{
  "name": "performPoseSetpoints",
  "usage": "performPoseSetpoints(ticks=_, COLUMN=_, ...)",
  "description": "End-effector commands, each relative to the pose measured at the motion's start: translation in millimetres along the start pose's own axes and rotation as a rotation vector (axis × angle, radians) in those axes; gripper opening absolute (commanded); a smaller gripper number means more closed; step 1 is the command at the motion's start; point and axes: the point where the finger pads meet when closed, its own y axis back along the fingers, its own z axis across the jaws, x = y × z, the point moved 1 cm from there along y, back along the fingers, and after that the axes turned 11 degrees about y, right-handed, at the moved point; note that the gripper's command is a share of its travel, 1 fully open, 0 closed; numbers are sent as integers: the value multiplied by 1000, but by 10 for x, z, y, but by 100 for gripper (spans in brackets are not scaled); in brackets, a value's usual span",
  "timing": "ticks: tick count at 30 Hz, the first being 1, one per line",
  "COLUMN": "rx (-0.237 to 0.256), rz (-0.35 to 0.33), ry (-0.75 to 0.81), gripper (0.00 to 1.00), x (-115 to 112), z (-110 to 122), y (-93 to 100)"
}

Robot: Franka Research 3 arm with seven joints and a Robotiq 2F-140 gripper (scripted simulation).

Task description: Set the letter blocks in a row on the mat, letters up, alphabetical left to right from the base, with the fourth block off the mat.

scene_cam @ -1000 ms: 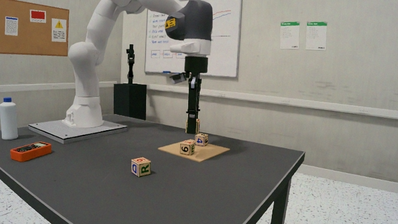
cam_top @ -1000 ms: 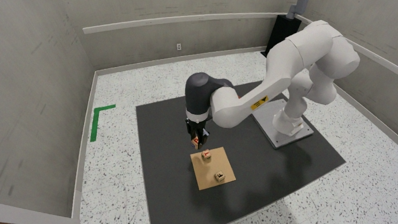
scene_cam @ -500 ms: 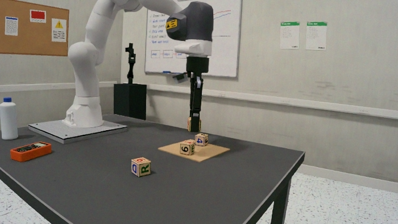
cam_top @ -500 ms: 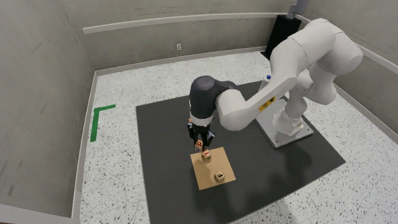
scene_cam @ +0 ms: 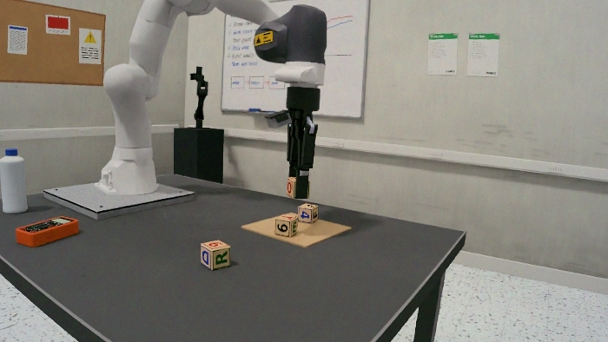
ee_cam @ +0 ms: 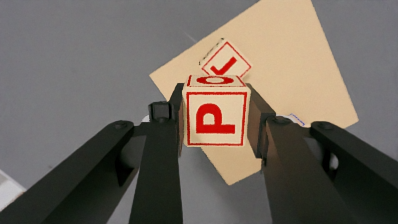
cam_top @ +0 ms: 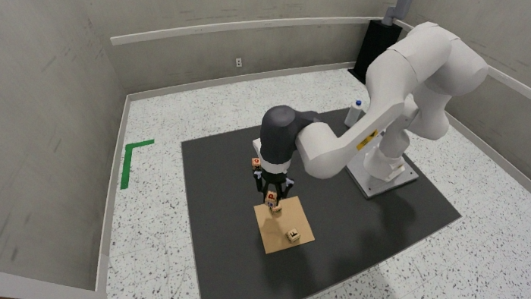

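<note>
The jaws (cam_top: pixel 274 199) (scene_cam: pixel 300 188) are closed on a printed cube with a red P (cam_top: pixel 271 199) (scene_cam: pixel 292 187) (ee_cam: pixel 216 120), held above the smooth tan mat (cam_top: pixel 284 218) (scene_cam: pixel 256 226) (ee_cam: pixel 300 65). Below them on the mat sit two pale cubes: one red-lettered (cam_top: pixel 275 209) (scene_cam: pixel 287 225) (ee_cam: pixel 229 61), the other topped with F (cam_top: pixel 293 235) (scene_cam: pixel 307 213). A red-9 cube (cam_top: pixel 256 163) (scene_cam: pixel 215 254) rests off the mat on the dark worktop (cam_top: pixel 220 212) (scene_cam: pixel 174 286) (ee_cam: pixel 65 70).

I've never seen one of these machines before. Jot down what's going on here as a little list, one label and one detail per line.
gripper: closed on a block, above the table
held block: red P on top
blocks resting on the mat: two
mat: tan, square
block off the mat: red number on top, green R on one side
bottle: white with a blue cap, near the arm's base
row of three: not finished
</note>
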Motion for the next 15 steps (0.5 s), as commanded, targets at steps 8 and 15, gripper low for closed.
performPoseSetpoints(ticks=8, rx=8, rz=-3, ry=245, gripper=31, x=-98, z=112, y=12)
performPoseSetpoints(ticks=15, rx=9, rz=-2, ry=355, gripper=31, x=-166, z=205, y=16)
